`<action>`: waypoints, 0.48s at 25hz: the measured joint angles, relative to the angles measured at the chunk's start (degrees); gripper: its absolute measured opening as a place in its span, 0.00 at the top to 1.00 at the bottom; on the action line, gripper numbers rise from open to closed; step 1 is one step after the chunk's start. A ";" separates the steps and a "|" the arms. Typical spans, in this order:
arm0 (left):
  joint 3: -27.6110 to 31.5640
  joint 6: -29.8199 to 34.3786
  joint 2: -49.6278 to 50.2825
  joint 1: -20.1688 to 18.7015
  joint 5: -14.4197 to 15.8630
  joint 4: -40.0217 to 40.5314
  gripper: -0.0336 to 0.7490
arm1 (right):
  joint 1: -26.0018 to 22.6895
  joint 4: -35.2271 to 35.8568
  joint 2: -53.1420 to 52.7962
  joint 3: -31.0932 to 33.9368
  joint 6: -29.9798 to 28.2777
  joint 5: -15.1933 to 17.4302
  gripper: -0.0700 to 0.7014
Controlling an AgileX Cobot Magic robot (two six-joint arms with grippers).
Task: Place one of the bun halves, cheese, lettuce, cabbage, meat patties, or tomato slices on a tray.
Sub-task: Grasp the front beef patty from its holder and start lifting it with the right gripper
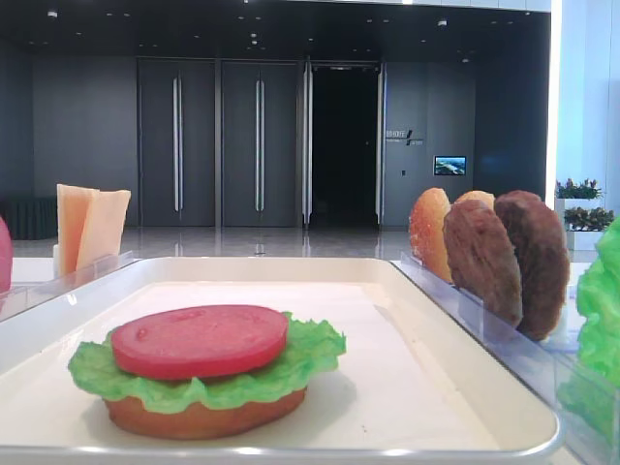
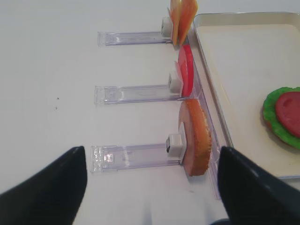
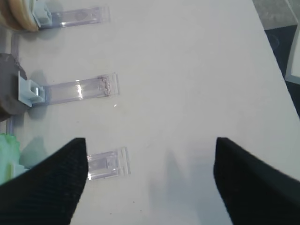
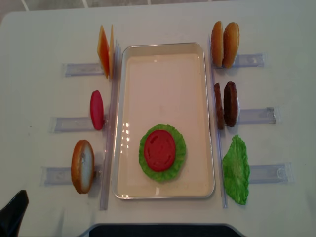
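On the tray (image 4: pixel 165 52) a stack is partly built: a flat bun bottom (image 1: pixel 203 417), a lettuce leaf (image 4: pixel 180 143) over it, and a tomato slice (image 4: pixel 160 150) on top. The rest waits upright in clear holders (image 4: pixel 256 115) beside the tray: cheese (image 4: pixel 104 51), a spare tomato slice (image 4: pixel 96 109) and a bun half (image 4: pixel 82 166) on one side, two bun halves (image 4: pixel 225 44), two meat patties (image 4: pixel 225 104) and another lettuce leaf (image 4: pixel 236 170) on the other. The left gripper (image 2: pixel 150 187) hangs spread wide and empty over the table near the bun half; the right gripper (image 3: pixel 150 180) is likewise apart and holds nothing. A patty or cheese looks the likely next layer.
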 joint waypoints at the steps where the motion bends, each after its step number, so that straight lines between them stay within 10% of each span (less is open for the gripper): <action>1: 0.00 0.00 0.00 0.00 0.00 0.00 0.10 | 0.00 0.00 2.62 -1.13 0.00 0.00 0.19; 12: 0.00 0.00 0.00 0.00 0.00 0.00 0.11 | 0.00 0.00 28.02 -11.77 -0.31 -1.57 0.19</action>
